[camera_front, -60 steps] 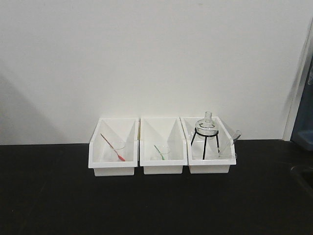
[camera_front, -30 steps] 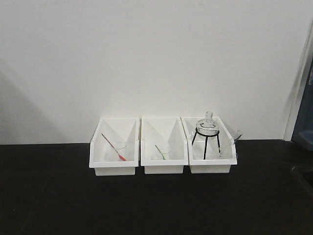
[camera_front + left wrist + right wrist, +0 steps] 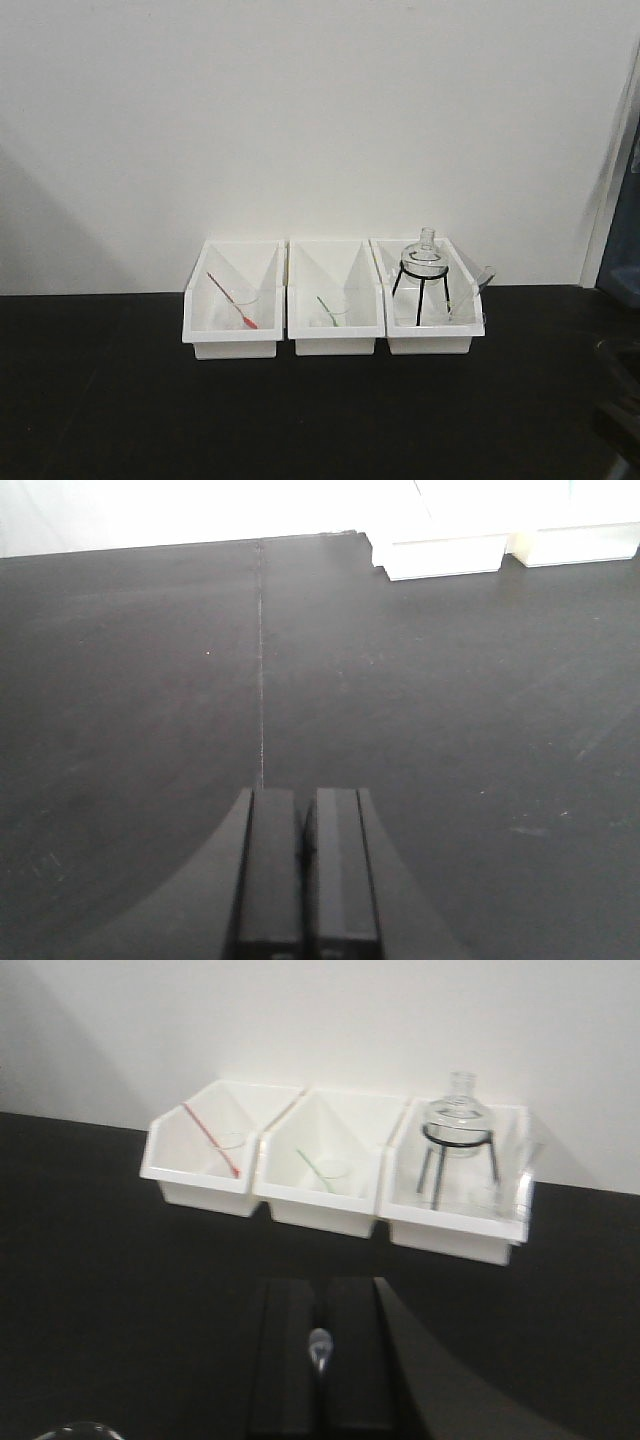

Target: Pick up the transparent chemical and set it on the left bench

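- Three white bins sit in a row at the back of the counter (image 3: 120, 400), against the wall: left bin (image 3: 232, 342), middle bin (image 3: 335, 342), right bin (image 3: 428, 344). This looks like sorting by colour, one sample per bin.
- The left bin holds a small beaker with a red-tipped rod (image 3: 232, 303). The middle bin holds the same with a green-tipped rod (image 3: 327, 310).
- The target, as I judge it, is the clear beaker (image 3: 464, 313) in the right bin, right of centre in the front view. It sits near the bin's right wall, just beside the tripod stand (image 3: 420, 290) that carries the round-bottom flask (image 3: 424, 255).
- The beaker stands upright, mouth up. Its clear rod (image 3: 482, 276) leans, with the long axis running from the beaker toward the upper right of the frame. The top end pokes past the bin's right wall. Clear glass on white is faint, so the angle is approximate.
- The tripod legs crowd the beaker on the frame-left side, so an approach from the front or frame-right looks cleaner.
- Left gripper (image 3: 305, 880): jaws clenched together with nothing between them, over bare counter. The bins are at the upper right of its view. It is likely parked, and that stretch looks like the drop zone.
- Right gripper (image 3: 320, 1360): jaws pressed together, facing the bins from well back. There is a small glint at the seam and I cannot tell what it is. The jaws need to open before any grab.
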Controlling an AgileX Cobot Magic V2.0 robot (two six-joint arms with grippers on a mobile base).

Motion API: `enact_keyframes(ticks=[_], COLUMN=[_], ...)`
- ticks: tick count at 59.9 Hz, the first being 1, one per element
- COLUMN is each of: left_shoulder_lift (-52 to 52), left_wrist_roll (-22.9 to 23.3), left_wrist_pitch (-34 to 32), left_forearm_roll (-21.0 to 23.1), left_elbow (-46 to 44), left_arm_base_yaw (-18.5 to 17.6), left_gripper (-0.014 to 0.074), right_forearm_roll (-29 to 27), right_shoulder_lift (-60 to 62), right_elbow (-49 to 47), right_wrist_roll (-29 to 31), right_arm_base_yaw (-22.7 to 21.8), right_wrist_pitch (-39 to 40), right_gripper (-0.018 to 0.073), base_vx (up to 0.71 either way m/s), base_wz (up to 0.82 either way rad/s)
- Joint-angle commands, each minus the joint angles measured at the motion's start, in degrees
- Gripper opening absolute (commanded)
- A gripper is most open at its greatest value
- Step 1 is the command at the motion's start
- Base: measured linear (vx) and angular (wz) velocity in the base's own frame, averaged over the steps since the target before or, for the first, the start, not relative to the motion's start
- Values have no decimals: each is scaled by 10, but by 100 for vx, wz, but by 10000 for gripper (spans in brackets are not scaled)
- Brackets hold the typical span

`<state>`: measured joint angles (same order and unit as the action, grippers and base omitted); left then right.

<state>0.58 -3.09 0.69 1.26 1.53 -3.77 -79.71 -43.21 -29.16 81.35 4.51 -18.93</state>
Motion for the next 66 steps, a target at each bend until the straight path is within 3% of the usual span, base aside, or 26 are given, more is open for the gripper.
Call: enact_keyframes(ticks=[1, 4, 9, 19, 30, 52, 59, 66], left_shoulder_lift=[11, 11, 11, 11, 11, 11, 11, 11], left_wrist_roll=[4, 4, 4, 4, 4, 4, 4, 4], left_wrist_pitch=[-45, -45, -45, -45, -45, -45, -45, -45], left_forearm_roll=[0, 0, 0, 0, 0, 0, 0, 0], left_elbow=[9, 9, 9, 9, 9, 9, 9, 9], left_arm_base_yaw=[-1, -1, -1, -1, -1, -1, -1, -1], left_gripper=[-3, -3, -3, -3, -3, -3, -3, -3], right_forearm_roll=[-163, -224, -223, -223, -223, -223, -223, -223], right_shoulder_lift=[-62, -94, -146, -233, -302, -388, -391, -391], right_elbow=[-42, -49, -72, -127, -179, -180, -180, -180], right_wrist_roll=[151, 222, 287, 313, 313, 313, 313, 313], right_arm_base_yaw=[27, 50, 99, 180, 228, 241, 241, 241], right_wrist_pitch=[-44, -59, -71, -76, -103, -120, -120, -120], right_gripper=[-4, -3, -3, -3, -3, 31, 120, 273], base_vx=[0, 0, 0, 0, 0, 0, 0, 0], base_wz=[0, 0, 0, 0, 0, 0, 0, 0])
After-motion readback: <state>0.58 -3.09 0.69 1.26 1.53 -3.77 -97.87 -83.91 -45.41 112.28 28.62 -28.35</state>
